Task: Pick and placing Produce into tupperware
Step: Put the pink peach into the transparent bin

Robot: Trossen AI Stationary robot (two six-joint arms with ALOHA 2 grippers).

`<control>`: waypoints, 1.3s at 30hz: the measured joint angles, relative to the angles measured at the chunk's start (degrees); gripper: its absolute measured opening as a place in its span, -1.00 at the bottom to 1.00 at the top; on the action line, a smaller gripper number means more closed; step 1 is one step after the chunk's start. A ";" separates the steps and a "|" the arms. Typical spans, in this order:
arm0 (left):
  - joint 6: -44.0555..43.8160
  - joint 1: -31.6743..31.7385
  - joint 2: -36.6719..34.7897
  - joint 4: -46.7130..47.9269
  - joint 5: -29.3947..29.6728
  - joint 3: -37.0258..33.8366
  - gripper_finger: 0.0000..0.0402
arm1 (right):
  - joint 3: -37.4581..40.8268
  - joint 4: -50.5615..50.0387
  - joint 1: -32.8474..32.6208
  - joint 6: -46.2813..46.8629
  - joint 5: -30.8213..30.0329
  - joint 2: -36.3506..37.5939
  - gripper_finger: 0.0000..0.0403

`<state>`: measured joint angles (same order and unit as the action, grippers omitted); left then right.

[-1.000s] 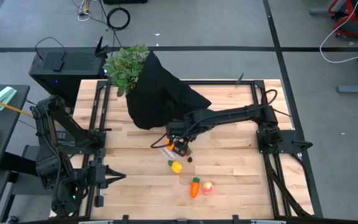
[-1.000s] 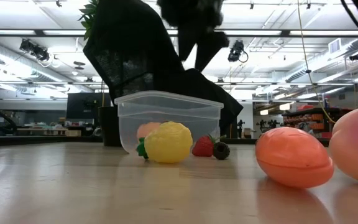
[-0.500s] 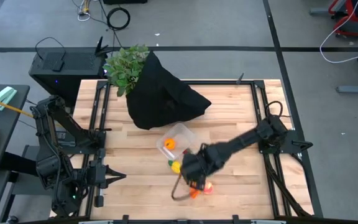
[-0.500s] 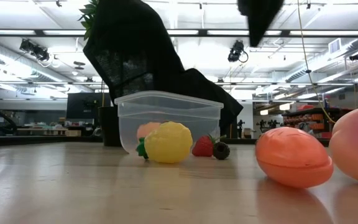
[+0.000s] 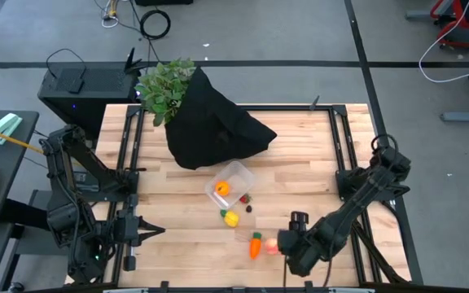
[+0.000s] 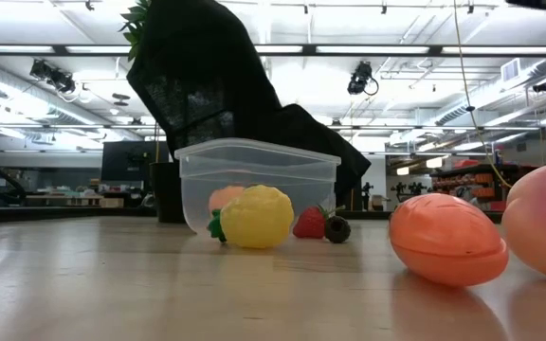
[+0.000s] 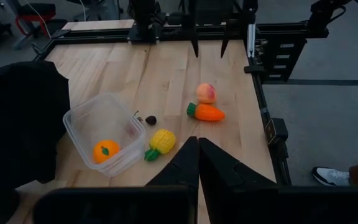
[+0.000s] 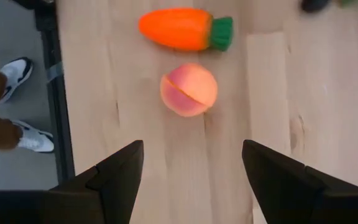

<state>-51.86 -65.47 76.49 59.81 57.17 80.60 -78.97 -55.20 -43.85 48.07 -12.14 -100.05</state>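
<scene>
The clear tupperware stands mid-table with the orange ball inside it. Beside it on the wood lie the red berry, the dark berry and the yellow piece. Nearer the near edge lie the carrot and the pink-red fruit. My right gripper hovers open just right of the pink-red fruit, pointing at it and the carrot, touching nothing. My left gripper waits shut at the table's left near corner.
The black cloth heap and leafy plant fill the far left part of the table, right behind the tupperware. A person's shoes stand beyond the near edge. Bare wood lies right of the produce.
My right arm has swung from above the tupperware toward the near edge and then to the right, passing over the yellow piece and carrot, and now hovers beside the pink-red fruit. The produce and tupperware have stayed where they were.
</scene>
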 joint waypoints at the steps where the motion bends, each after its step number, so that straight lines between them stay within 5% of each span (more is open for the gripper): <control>1: -0.02 0.00 0.00 -0.02 0.00 0.00 -0.91 | 1.27 1.63 -0.27 -1.49 0.07 0.40 0.37; 20: -0.47 0.00 0.00 -0.04 0.00 0.00 -0.91 | 3.53 9.85 8.22 -38.75 11.18 -2.39 0.63; 29: -0.48 0.00 0.00 -0.04 0.00 0.00 -0.91 | 3.51 12.76 8.04 -54.14 8.57 -2.39 0.71; 39: -0.94 0.00 0.00 -0.03 0.00 0.00 -0.91 | 3.45 14.74 7.36 -54.22 9.43 -6.21 0.66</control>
<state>-52.80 -65.47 76.49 59.78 57.17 80.60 -75.53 -40.47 -36.50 -6.15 -2.71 -106.26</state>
